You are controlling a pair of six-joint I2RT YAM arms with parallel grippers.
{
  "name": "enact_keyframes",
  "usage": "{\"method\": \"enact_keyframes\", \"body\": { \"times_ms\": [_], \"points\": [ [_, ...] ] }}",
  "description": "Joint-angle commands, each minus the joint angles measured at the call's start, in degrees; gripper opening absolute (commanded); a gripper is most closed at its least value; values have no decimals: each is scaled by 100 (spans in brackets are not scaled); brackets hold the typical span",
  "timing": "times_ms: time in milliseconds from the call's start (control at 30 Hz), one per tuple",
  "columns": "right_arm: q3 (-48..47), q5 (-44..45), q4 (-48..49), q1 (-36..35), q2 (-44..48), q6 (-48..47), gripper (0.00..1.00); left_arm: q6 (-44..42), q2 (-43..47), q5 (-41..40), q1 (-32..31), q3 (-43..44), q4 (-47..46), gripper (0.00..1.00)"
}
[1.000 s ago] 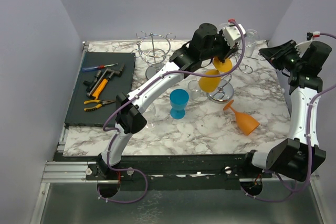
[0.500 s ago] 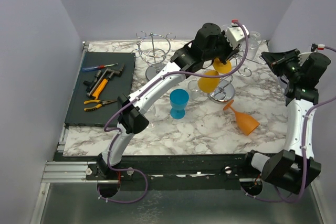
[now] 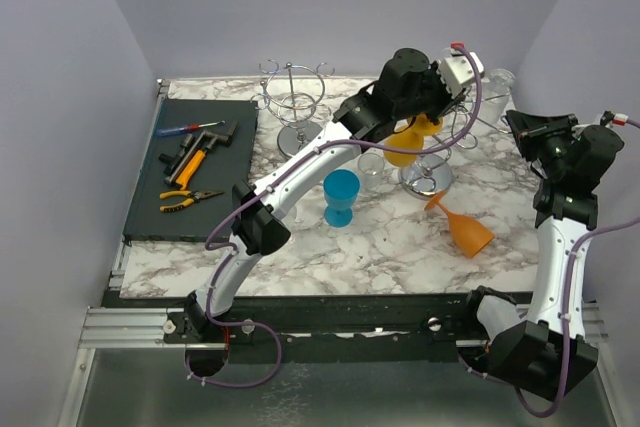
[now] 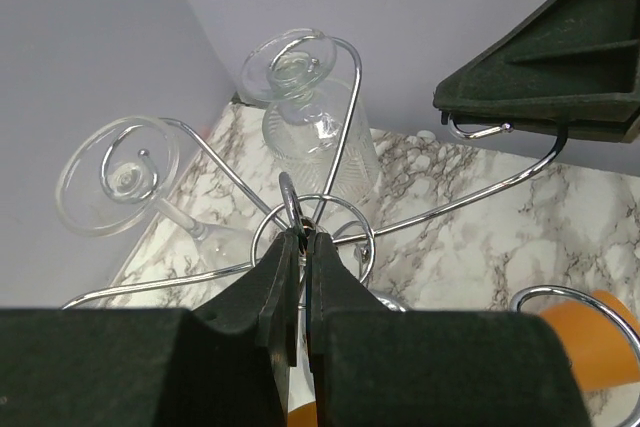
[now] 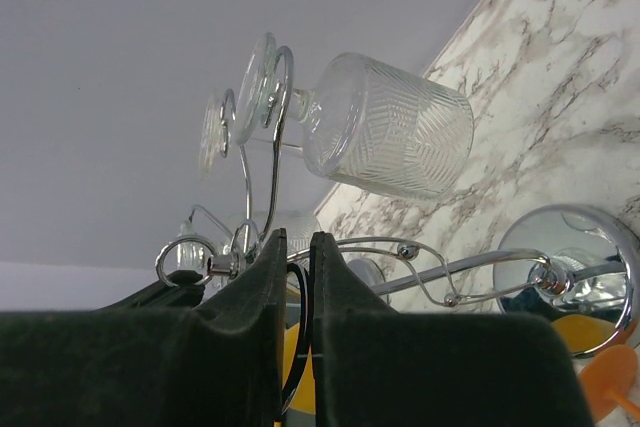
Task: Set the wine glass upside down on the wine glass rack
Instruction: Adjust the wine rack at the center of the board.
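Since most of the scene is taken up by the marble table [image 3: 380,247], it is listed first; its left part is covered by a black mat [image 3: 145,202]. Two wire racks are stood along the back: an empty rack [image 3: 292,99] near the mat's far corner, and the wine glass rack [image 3: 427,179] further right, chrome base on the marble. The left gripper [image 4: 303,232] is reached over that rack's centre, fingers clamped almost together at the small ring topping the post. Orange is seen in the slit between them. In the top view the orange wine glass [image 3: 403,144] is seen tilted right under it, beside the post and above the table, bowl toward the near-left. The grip is read as being on the wire loop topping the post, though contact is hidden, and whether the glass's foot is seated in a rack arm cannot be told. The right gripper [image 5: 297,239] is held at the rack's right side, at the wires, fingers closed to a thin slit with what looks like a wire between them. Two clear glasses are hung by the foot on the far arms: a patterned glass [image 4: 320,142] and a plain glass [image 4: 125,175]. A second orange glass [image 3: 465,230] is laid on its side right of the base; a blue glass [image 3: 340,197] is stood upright left of it. Pliers [image 3: 187,199] and a screwdriver [image 3: 190,128] are laid on the mat.
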State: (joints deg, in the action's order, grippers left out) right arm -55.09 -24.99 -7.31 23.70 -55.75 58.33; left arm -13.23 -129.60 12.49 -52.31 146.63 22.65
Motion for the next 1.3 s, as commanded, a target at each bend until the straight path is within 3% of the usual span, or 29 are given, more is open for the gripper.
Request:
{"method": "enact_keyframes", "body": {
  "times_ms": [0, 500, 1000, 1267],
  "points": [
    [332, -393, -42, -128, 193, -201, 1, -356, -241, -406, 1, 336, -741, 0],
    [918, -221, 335, -632, 224, 118, 1, -627, -302, -1065, -2, 340, -1476, 0],
    [1437, 0, -465, -1057, 1049, 75, 1, -661, -150, -765, -12, 45, -1546, 0],
    [1571, -258, -355, -1104, 1040, 90, 1, -679, -126, -809, -12, -7, -1587, 0]
  ]
}}
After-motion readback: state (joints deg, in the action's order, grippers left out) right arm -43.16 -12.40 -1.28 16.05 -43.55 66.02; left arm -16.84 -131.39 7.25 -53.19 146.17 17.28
